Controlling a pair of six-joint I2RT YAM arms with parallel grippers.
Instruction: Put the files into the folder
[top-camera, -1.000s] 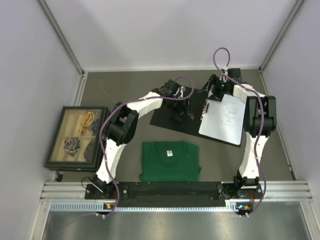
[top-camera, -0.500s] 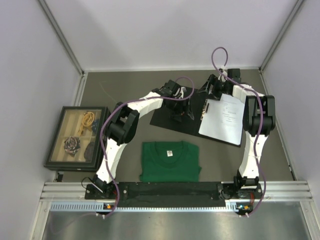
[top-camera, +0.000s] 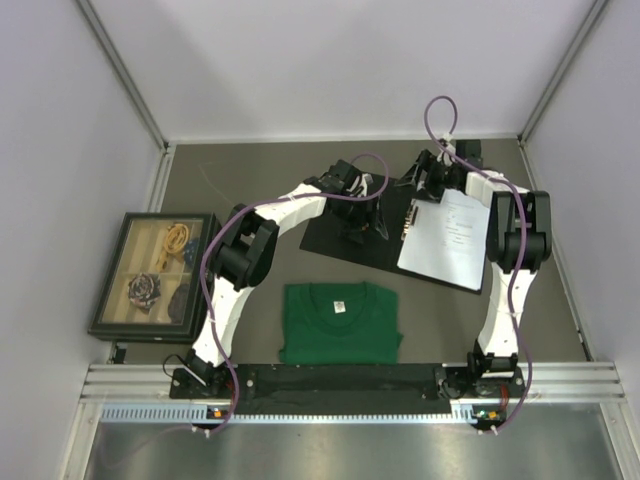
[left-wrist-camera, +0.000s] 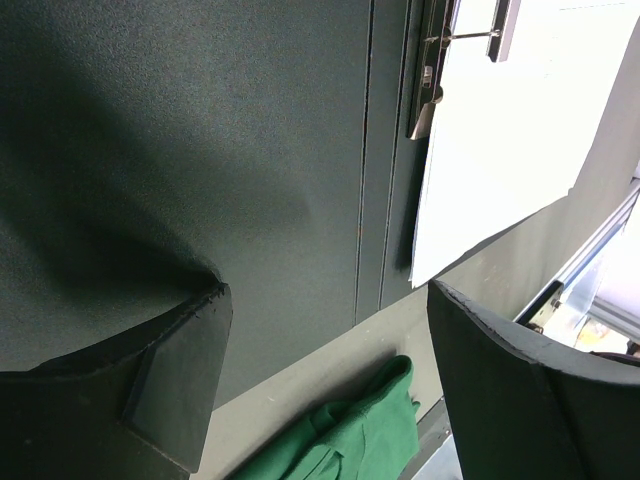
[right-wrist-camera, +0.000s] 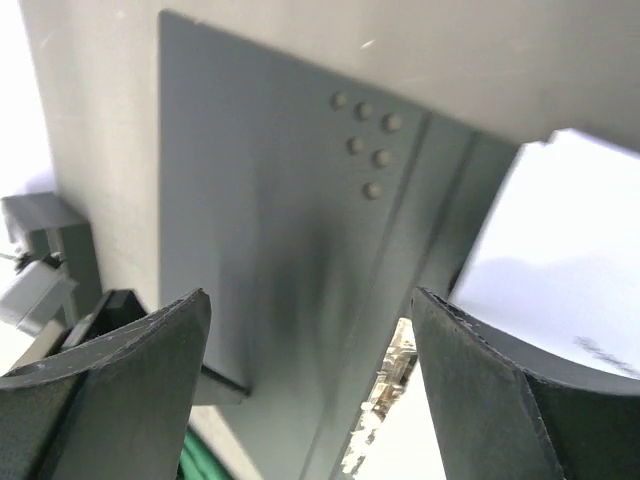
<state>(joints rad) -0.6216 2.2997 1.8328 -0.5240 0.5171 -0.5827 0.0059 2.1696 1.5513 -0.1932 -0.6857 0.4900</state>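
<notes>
The folder (top-camera: 335, 235) lies open on the table, black inner faces up. The files (top-camera: 450, 240), white sheets with black text, lie on its right half beside the clip (top-camera: 409, 218). My left gripper (top-camera: 365, 228) is open and empty, low over the bare black left face. In the left wrist view the black face (left-wrist-camera: 250, 150), the clip (left-wrist-camera: 430, 80) and the files (left-wrist-camera: 500, 150) show beyond my open jaws (left-wrist-camera: 330, 390). My right gripper (top-camera: 425, 188) is open and empty over the folder's far edge near the spine. Its view shows the black face (right-wrist-camera: 270, 200) and the files (right-wrist-camera: 560, 250).
A folded green T-shirt (top-camera: 340, 322) lies just in front of the folder; it also shows in the left wrist view (left-wrist-camera: 350, 440). A dark-framed picture box (top-camera: 152, 275) sits at the left. Grey walls close the back and sides. A metal rail (top-camera: 350, 385) runs along the near edge.
My right gripper has shifted slightly left over the folder's far edge. The left arm, the folder and the sheets have not moved.
</notes>
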